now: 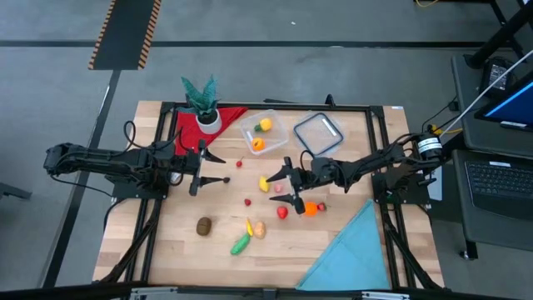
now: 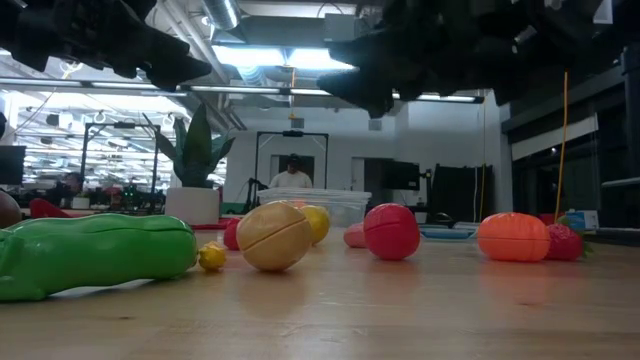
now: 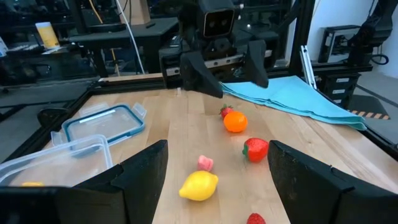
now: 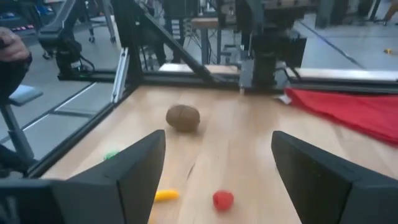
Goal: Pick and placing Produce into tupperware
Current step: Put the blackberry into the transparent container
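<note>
Low view: green toy cut by the edge at 9 o'clock; both arms only dark shapes at 12. Left wrist: tupperware cropped, yellow piece inside barely showing.

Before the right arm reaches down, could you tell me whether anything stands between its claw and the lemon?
Nothing visible does. The right claw hangs open above the table, with the lemon just beyond its fingertips on bare wood. A pink piece lies beside the lemon, not in the way.
</note>
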